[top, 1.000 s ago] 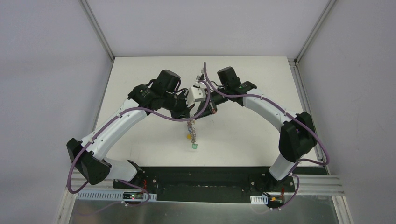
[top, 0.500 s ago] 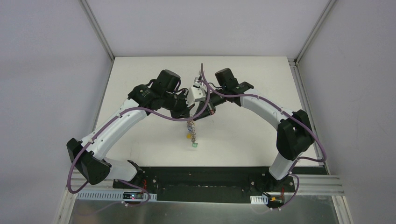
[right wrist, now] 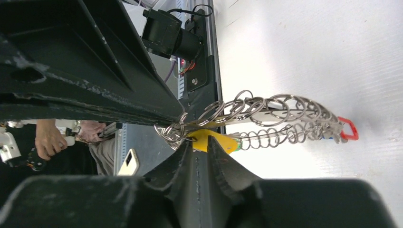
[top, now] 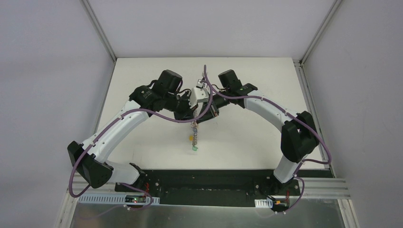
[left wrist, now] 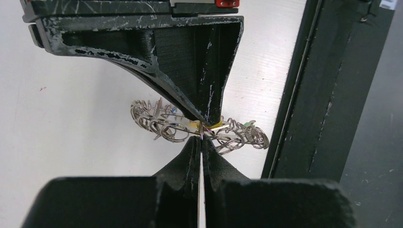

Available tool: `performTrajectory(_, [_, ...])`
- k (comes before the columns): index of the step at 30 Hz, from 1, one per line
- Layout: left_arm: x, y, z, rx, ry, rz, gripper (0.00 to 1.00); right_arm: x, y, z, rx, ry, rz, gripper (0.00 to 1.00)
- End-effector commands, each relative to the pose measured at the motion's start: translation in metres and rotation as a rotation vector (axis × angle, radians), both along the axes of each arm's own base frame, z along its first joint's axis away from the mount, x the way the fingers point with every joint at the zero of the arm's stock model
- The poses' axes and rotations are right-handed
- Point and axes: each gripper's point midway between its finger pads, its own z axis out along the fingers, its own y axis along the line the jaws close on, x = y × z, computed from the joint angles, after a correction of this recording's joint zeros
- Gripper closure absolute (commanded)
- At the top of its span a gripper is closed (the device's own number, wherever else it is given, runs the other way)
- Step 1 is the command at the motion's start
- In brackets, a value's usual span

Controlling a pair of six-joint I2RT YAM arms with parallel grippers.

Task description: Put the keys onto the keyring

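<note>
The keyring (top: pixel 194 129) hangs in the air between my two grippers above the white table, as a cluster of silver wire loops with a yellow key (top: pixel 191 138) and a green key (top: pixel 194 148) at its lower end. My left gripper (top: pixel 189 114) is shut on the ring's edge; the left wrist view shows its jaws (left wrist: pixel 202 136) pinched together with loops (left wrist: pixel 164 127) fanning out on both sides. My right gripper (top: pixel 203 115) is opening slightly at the yellow key's head (right wrist: pixel 216 141), with its jaws among the loops (right wrist: pixel 266 111). A red key (right wrist: pixel 349 128) hangs at the far end.
The black base rail (top: pixel 204 180) runs along the table's near edge and shows in the left wrist view (left wrist: pixel 323 95). Aluminium frame posts (top: pixel 97 28) stand at the back corners. A person's hand (right wrist: pixel 47 140) and a phone (right wrist: pixel 127 162) lie beyond the table edge.
Both grippers and the hanging keyring are in about the same place. The green key at the bottom has moved slightly left. The left grip is unchanged, but the right gripper has begun to open.
</note>
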Motion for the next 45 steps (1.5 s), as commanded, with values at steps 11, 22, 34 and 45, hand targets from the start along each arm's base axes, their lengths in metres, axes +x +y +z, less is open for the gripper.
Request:
performTrajectory(11, [-0.002,-0.01,0.054,-0.246,-0.006,-0.053,1.0,-0.008,-0.027,0.054,0.103,-0.245,0.01,0.66])
performTrajectory(22, [-0.013,-0.024,0.094,-0.436,0.092,-0.105,1.0,0.002,-0.043,0.094,0.095,-0.47,-0.015,0.68])
performTrajectory(34, [-0.011,-0.035,0.107,-0.543,0.194,-0.08,1.0,-0.013,-0.048,0.118,0.152,-0.503,0.017,0.71])
performTrajectory(45, [-0.011,-0.037,0.1,-0.549,0.211,-0.075,1.0,-0.013,-0.044,0.127,0.177,-0.482,0.008,0.74])
